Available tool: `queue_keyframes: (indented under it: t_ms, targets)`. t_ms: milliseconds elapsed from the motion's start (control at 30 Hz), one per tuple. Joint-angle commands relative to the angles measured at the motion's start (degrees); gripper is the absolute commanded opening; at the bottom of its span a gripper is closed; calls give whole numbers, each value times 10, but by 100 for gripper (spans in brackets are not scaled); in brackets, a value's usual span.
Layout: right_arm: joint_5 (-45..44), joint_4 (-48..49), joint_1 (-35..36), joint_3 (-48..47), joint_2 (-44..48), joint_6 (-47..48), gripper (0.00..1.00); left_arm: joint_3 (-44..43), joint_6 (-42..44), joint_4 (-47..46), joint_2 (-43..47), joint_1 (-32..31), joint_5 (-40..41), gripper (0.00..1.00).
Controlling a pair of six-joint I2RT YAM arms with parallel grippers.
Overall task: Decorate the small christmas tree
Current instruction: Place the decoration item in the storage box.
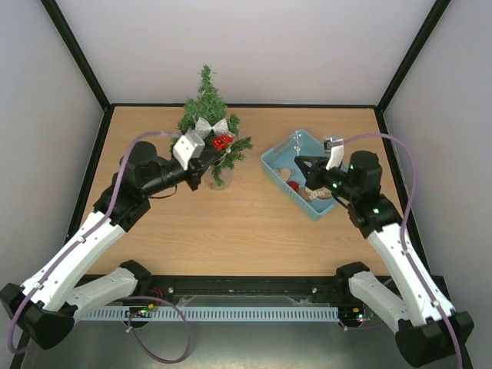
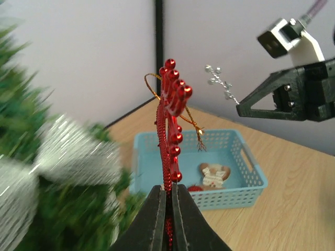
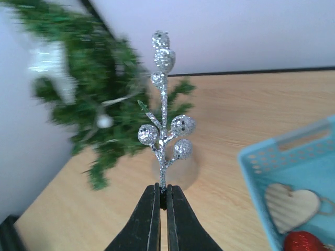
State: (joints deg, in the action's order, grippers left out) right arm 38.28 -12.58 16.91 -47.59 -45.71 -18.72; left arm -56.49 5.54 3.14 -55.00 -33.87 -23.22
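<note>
The small christmas tree (image 1: 207,115) stands at the back left of the table with a silver bow (image 1: 211,126) on it. My left gripper (image 1: 216,156) is shut on a red beaded ornament (image 2: 171,130) with a gold loop, held right beside the tree's right-hand branches (image 2: 31,157). My right gripper (image 1: 300,163) is shut on the stem of a silver glitter berry sprig (image 3: 164,120), held above the blue basket (image 1: 278,175). The tree also shows blurred in the right wrist view (image 3: 94,89).
The blue basket (image 2: 246,172) holds a wooden heart (image 3: 290,204), a red ornament (image 3: 306,243) and a small gingerbread-like figure (image 2: 213,175). Black frame posts and white walls enclose the table.
</note>
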Motion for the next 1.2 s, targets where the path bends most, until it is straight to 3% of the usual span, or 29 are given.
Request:
queue_keyframes:
  t_ms: [0, 133, 300, 633, 933, 1167]
  targets:
    - [-139, 27, 2, 1, -73, -9, 2, 6, -103, 87, 20, 62, 13, 2]
    - [-204, 25, 2, -13, -186, 15, 2, 16, -175, 151, 28, 169, -54, 2]
    - [-264, 32, -8, -40, -322, 19, 2, 63, -221, 166, 54, 296, -148, 2]
    - [-283, 17, -44, -87, -523, 11, 5, 99, -206, 195, 67, 302, -162, 2]
    - [-308, -14, -45, -100, -505, 20, 31, 89, -186, 225, 97, 292, -161, 2]
    - [-286, -71, -43, -106, -405, 9, 52, 55, -156, 275, 110, 275, -161, 2]
